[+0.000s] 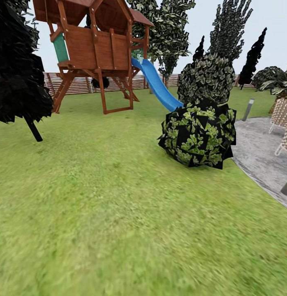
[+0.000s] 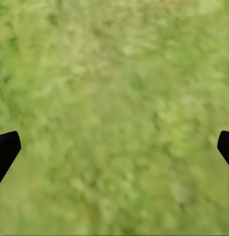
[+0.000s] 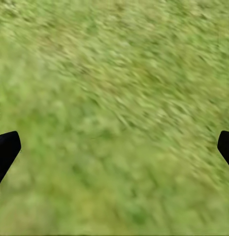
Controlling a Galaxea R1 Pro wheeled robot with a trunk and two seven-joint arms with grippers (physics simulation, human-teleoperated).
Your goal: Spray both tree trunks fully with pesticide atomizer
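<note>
Much of the garden lawn (image 1: 119, 213) lies as soft, blurred green grass. Both grippers, left (image 2: 114, 147) and right (image 3: 114, 147), hang over it, black fingers (image 2: 6, 150) spread wide, holding nothing. Beyond stand a round leafy bush (image 1: 199, 137), wooden playhouse (image 1: 94, 45), blue slide (image 1: 158, 86) and slatted fence (image 1: 82, 84).

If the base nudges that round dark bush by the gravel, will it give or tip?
The bush probably gives rather than tips: it sits broad and low on the grass. Its ragged leaf clumps suggest a soft, springy outline, so likely light for its bulk. Whether it is rooted cannot be told. Both grippers hang open over grass.
</note>
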